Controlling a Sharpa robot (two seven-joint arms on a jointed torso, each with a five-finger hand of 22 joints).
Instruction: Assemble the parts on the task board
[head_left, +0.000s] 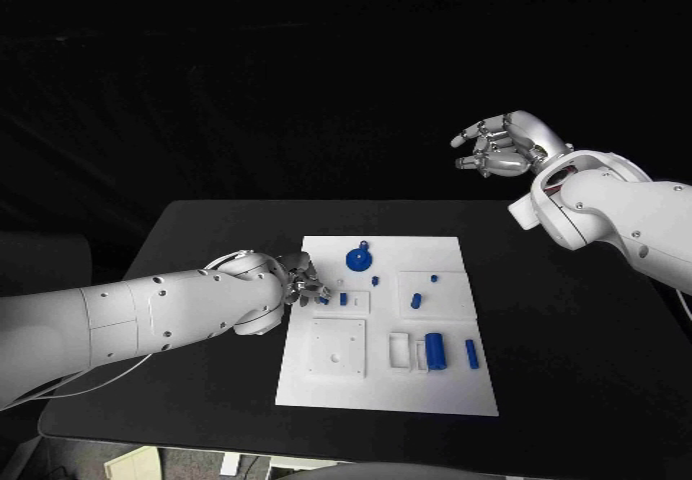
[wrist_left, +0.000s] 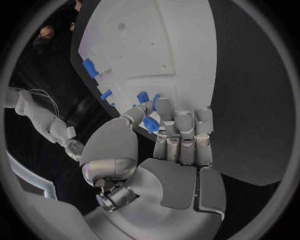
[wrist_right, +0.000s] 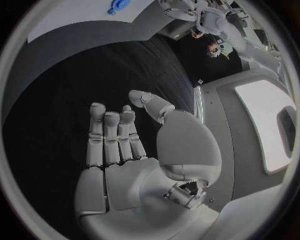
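The white task board (head_left: 384, 386) lies in the middle of the black table. My left hand (head_left: 289, 281) rests at the board's left edge and pinches a small blue part (wrist_left: 150, 125) between thumb and a finger, just above the board (wrist_left: 181, 45). A round blue disc (head_left: 358, 261) sits near the board's far end, and small blue pegs (head_left: 417, 299) stand to its right. A blue cylinder (head_left: 434, 350) and a narrow blue bar (head_left: 472, 353) lie at the near right. My right hand (head_left: 498, 146) hangs raised beyond the table's far right corner, fingers apart, holding nothing.
A square white recessed plate (head_left: 339, 348) lies on the board's near left. Bare black table (head_left: 577, 330) spreads to the right of the board. In the right wrist view, the right hand (wrist_right: 137, 150) is high above the table with the blue disc (wrist_right: 117, 6) far off.
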